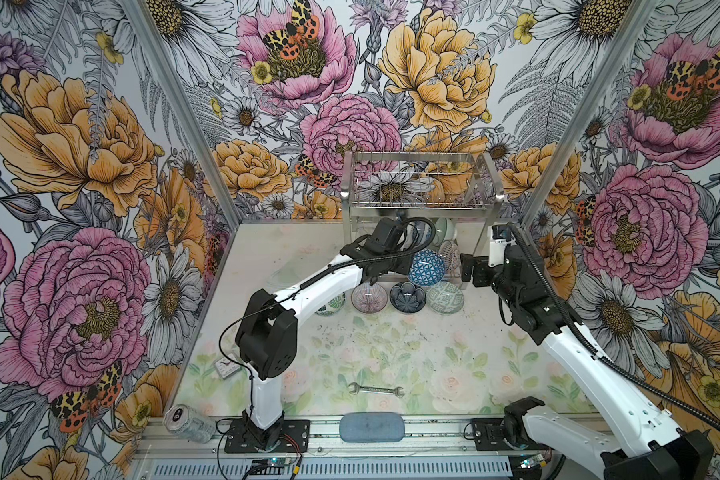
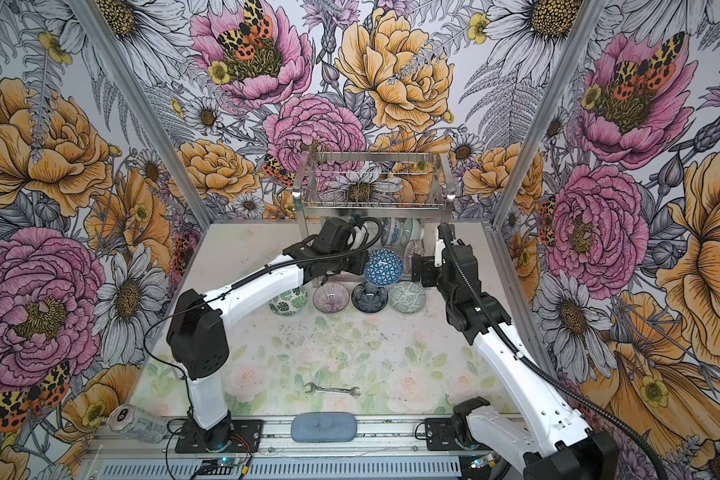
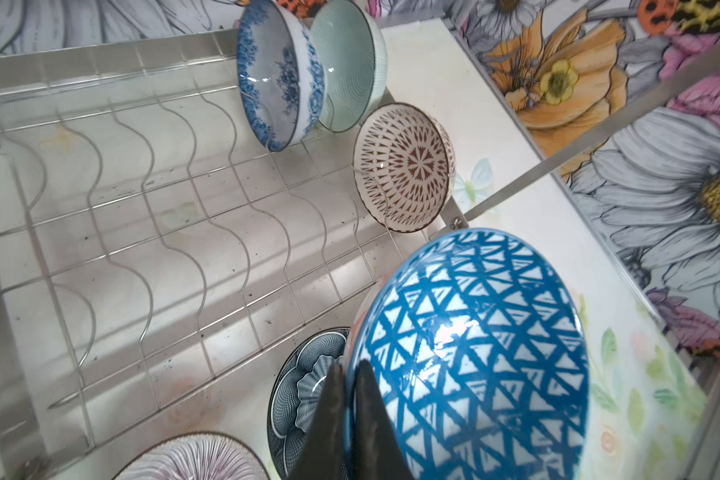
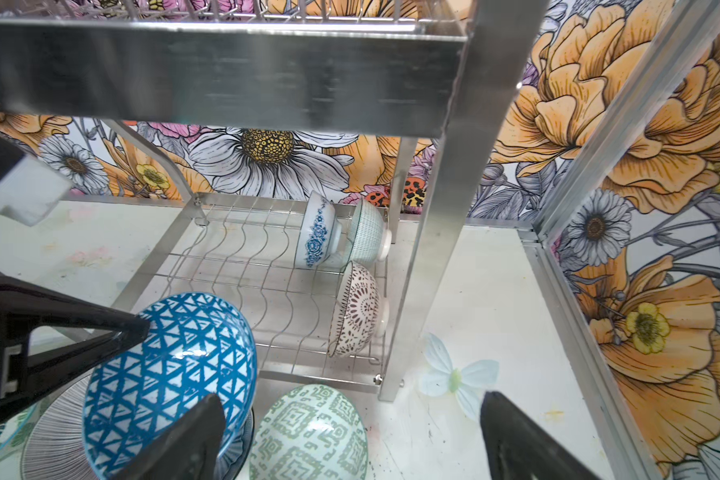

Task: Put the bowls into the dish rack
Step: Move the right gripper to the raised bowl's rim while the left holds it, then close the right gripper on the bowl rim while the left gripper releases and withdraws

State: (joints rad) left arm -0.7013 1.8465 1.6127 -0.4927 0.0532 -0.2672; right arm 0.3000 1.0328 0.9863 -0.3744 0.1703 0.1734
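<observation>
My left gripper (image 3: 352,370) is shut on the rim of a blue triangle-patterned bowl (image 3: 474,353), which hangs tilted above the table in front of the dish rack's (image 1: 420,203) lower tier. That tier holds three bowls on edge: blue floral (image 3: 275,83), mint green (image 3: 350,66) and red-patterned (image 3: 404,166). On the table before the rack, in both top views, sit a leaf-patterned bowl (image 1: 331,305), a striped one (image 1: 368,297), a dark blue one (image 1: 408,296) and a green lattice one (image 4: 308,432). My right gripper (image 4: 352,399) is open over the lattice bowl, beside the rack's right front leg.
A wrench (image 1: 377,389) lies on the near part of the table. A small clock (image 1: 227,365) sits by the left arm's base, a can (image 1: 188,424) lies at the front left, and a blue-grey pad (image 1: 372,427) rests on the front rail.
</observation>
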